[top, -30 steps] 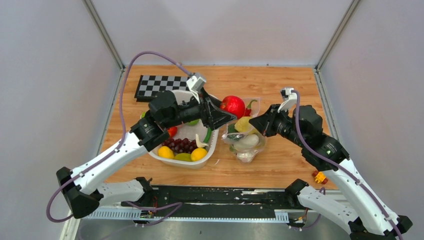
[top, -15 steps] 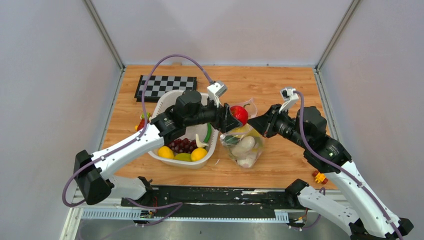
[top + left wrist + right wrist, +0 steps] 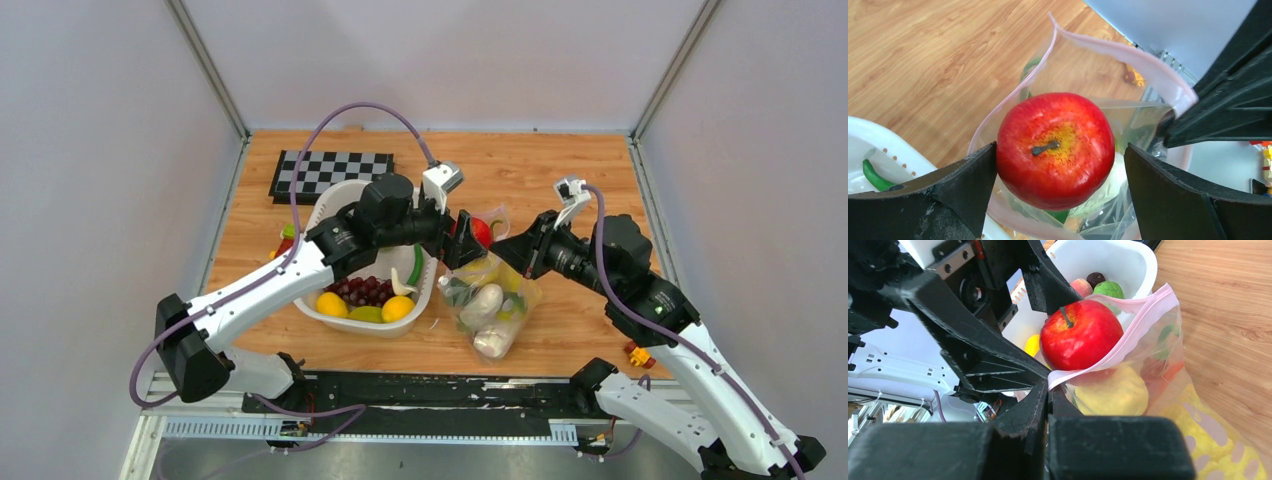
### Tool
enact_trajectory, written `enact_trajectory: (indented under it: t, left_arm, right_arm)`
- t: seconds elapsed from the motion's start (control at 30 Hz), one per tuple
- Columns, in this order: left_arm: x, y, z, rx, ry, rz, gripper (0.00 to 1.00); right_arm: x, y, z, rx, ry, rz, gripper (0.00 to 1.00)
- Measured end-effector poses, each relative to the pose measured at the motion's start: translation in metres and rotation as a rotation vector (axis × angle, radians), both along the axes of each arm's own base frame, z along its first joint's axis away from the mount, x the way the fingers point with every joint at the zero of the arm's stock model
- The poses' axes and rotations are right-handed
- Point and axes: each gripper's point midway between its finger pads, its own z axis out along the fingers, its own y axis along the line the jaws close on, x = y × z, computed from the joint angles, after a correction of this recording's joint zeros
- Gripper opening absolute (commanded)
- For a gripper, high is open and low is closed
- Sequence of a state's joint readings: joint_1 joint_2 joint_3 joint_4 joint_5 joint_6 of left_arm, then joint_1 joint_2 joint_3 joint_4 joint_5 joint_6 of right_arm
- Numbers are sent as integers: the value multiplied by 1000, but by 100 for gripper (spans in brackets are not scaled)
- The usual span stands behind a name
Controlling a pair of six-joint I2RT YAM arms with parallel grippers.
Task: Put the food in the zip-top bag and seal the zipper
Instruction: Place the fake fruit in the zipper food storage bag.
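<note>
Left wrist, apple (image 3: 1055, 150) hides zip-top bag (image 3: 1088, 65) contents

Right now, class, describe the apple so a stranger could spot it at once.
Right of the white basket on the wooden table stands the clear zip-top bag. In its pink-rimmed mouth sits the apple: round, glossy red, dark-stemmed, bigger than the basket's fruit.

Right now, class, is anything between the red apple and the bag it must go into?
Nothing visible. The apple is at the bag's open mouth, whose rim the right gripper pinches; only other food lies beneath.
</note>
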State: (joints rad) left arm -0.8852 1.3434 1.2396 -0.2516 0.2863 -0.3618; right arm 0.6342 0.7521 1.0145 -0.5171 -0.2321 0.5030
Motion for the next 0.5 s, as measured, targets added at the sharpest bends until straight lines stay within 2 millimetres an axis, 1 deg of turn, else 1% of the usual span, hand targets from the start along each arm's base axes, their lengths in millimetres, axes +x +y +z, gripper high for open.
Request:
enact_trajectory:
  t: [0.1,0.13,0.17,0.23,0.27,0.3,0.37,0.43,0.5]
  left_arm:
    - [-2,-1,10,-16,-21,-16,93]
    - [-3,0,12,-21,-26,-18,90]
    - [-4,1,15,-26,-30,-18,85]
    - [-6,3,22,-42,-40,-18,71]
    - [-7,5,28,-53,-52,-20,61]
    - [-8,5,31,-62,-53,-21,52]
    - [-11,4,36,-78,-61,-35,41]
    - [-13,0,33,-83,-43,-59,35]
    - [-15,-7,26,-81,-21,-87,34]
  right_arm:
    - [0,0,0,-4,-4,2,1]
    - [0,0,0,-5,-6,3,1]
    - [0,0,0,-5,-9,3,1]
    - [0,0,0,-5,-11,4,1]
    - [0,0,1,-4,-14,4,1]
    - [0,0,1,-3,-15,5,1]
    - [0,1,2,4,-22,9,1]
    - [-1,2,2,9,-28,16,1]
    - [-2,3,3,18,-36,25,1]
